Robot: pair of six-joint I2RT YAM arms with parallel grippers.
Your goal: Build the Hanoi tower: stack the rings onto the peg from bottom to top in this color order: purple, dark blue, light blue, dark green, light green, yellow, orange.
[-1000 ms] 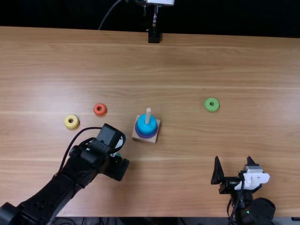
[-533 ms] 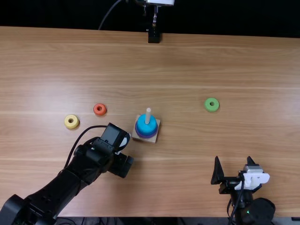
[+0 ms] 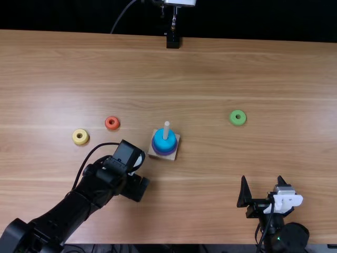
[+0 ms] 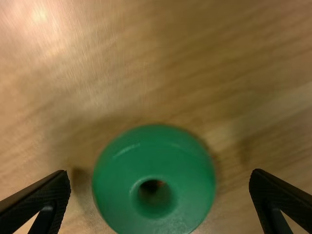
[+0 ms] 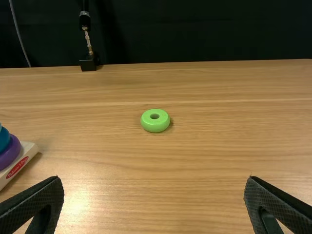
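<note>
Possibly, the left gripper [image 4: 161, 172], fingers spread, could push the dark green ring [image 4: 195, 185] aside by closing off-centre; the right gripper [image 5: 154, 178] is spread too.

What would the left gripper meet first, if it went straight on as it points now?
Most likely the round dark green ring, framed between its open fingers; how far ahead is unclear.

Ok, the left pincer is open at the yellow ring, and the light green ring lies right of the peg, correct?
No: the left wrist view shows the open left pincer at the dark green ring. The light green ring is right of the peg.
</note>
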